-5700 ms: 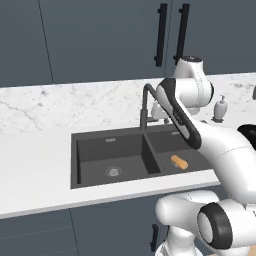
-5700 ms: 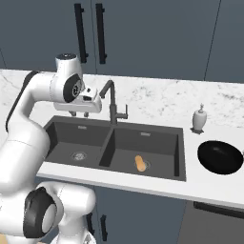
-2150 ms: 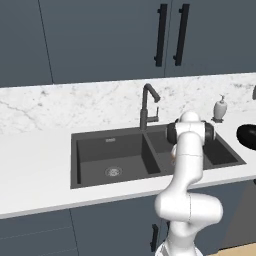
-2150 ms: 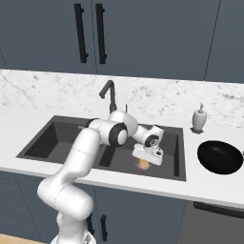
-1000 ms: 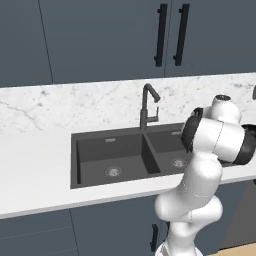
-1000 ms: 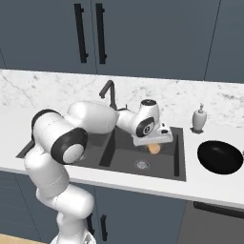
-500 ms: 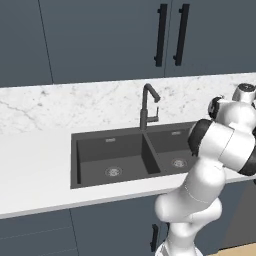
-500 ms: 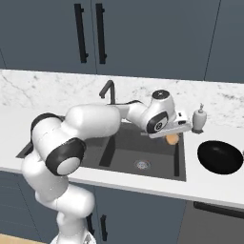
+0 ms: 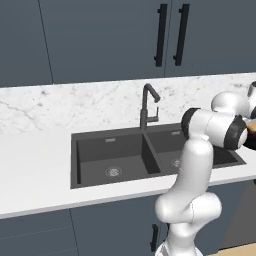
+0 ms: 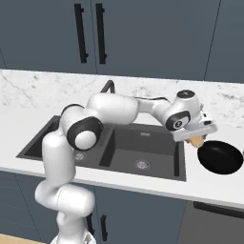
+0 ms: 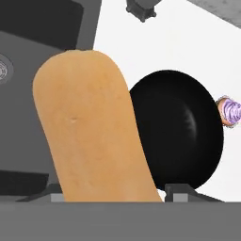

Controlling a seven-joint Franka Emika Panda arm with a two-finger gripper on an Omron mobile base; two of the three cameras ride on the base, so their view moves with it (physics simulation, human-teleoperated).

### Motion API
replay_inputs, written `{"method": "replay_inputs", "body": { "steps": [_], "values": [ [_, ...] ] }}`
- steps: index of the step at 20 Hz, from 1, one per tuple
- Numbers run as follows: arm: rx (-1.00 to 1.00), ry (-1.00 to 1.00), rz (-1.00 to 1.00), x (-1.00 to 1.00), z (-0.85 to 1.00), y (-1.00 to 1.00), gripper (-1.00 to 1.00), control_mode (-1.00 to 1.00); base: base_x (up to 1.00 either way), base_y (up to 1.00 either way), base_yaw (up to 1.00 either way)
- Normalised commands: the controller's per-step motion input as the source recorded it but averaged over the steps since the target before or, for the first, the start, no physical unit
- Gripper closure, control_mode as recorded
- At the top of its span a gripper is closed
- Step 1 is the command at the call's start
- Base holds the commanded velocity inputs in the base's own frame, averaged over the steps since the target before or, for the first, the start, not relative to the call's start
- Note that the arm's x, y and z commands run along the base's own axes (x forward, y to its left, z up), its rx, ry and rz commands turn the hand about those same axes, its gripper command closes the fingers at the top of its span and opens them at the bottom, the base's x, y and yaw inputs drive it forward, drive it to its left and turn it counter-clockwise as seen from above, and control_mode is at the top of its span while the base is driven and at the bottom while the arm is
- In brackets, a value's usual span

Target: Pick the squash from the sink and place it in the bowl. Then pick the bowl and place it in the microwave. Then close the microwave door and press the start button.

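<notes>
Squash (image 11: 92, 127), centre-left of hand view, clamped in the hand (image 10: 199, 139) beside the bowl (image 10: 220, 158); likely light, firm, smooth-skinned, so a mid-length grip suits.

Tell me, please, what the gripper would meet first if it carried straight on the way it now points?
Probably the counter at the bowl's near rim, or the rim itself. In the hand view the gripper, shut on the squash, looks down just beside the bowl, near the sink edge. Depth is unclear, so that is a guess.

A kitchen: marble counter (image 9: 40, 165), double sink (image 9: 125, 157), faucet (image 9: 146, 106), dark cabinets (image 9: 100, 40).
</notes>
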Motion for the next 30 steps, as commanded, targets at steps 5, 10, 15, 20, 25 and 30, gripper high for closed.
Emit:
{"method": "replay_inputs", "body": {
  "steps": [5,10,15,20,25,30],
  "values": [
    [0.05,0.00,0.00,0.08,-0.12,-0.98,1.00,-1.00,0.00,0.00,0.00],
    [0.03,0.00,0.00,0.21,-0.54,-0.67,1.00,-1.00,0.00,0.00,0.00],
    [0.00,0.00,0.03,0.07,-0.81,-0.12,1.00,-1.00,0.00,0.00,0.00],
    [-0.01,0.00,0.01,0.12,-0.89,0.08,-1.00,-1.00,0.00,0.00,0.00],
    [-0.01,0.00,0.00,0.34,-0.40,0.11,-1.00,-1.00,0.00,0.00,0.00],
    [0.00,0.00,0.00,0.41,0.19,0.00,-1.00,-1.00,0.00,0.00,0.00]
  ]
}}
